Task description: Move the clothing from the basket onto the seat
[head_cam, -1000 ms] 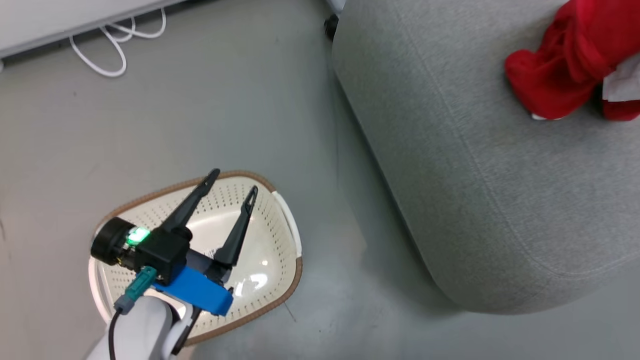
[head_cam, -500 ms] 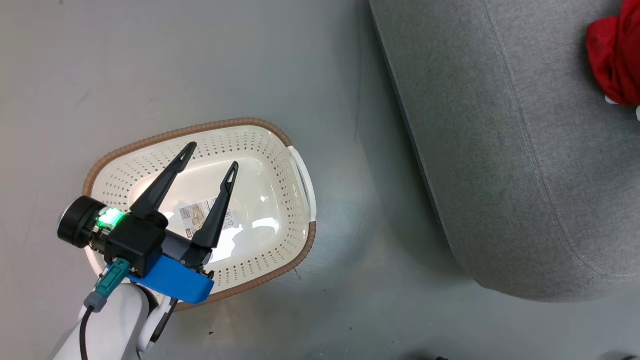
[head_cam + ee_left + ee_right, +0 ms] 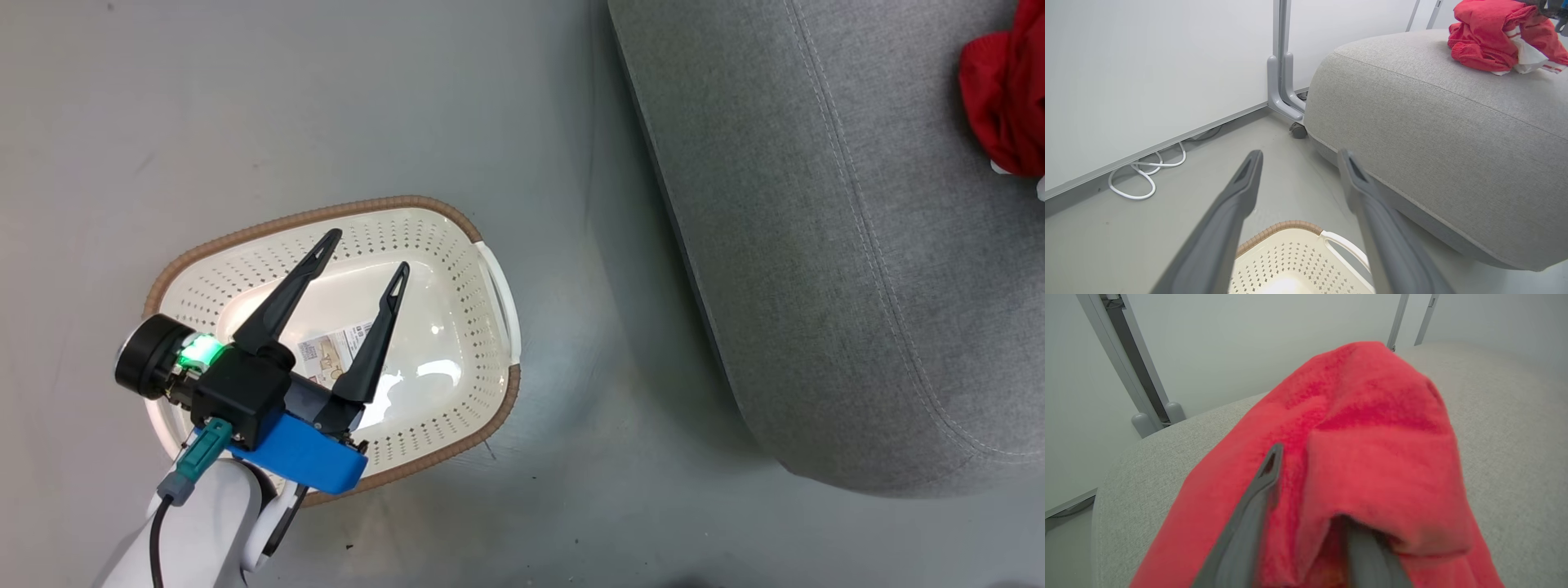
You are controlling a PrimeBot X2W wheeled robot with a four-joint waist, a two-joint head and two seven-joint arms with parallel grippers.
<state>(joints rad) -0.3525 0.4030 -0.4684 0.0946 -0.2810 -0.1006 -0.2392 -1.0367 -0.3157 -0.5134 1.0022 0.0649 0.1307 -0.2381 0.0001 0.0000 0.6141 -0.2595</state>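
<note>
The cream basket (image 3: 457, 269) with a brown rim stands on the floor, holding just a barcode label (image 3: 335, 351). My left gripper (image 3: 367, 251) hangs open above it, with nothing between its fingers. The left wrist view has that gripper (image 3: 1300, 155) over the basket's near end (image 3: 1290, 257). Red clothing (image 3: 1000, 106) lies bunched on the large grey seat (image 3: 816, 245) at the right edge, and it is a heap with white trim (image 3: 1486, 36) in the left wrist view. My right gripper (image 3: 1306, 465) is over the seat (image 3: 1515, 437), fingers parted, with red clothing (image 3: 1372, 437) draped over one finger.
Grey floor separates the basket from the seat's rounded edge. A white cable (image 3: 1143, 179) loops along the foot of a white wall panel. A grey post foot with a caster (image 3: 1286, 94) stands beside the seat's far corner.
The head camera has swung, so the basket sits higher in view and the clothing nearer the right edge. The left gripper stays open above the basket, drifting slightly right.
</note>
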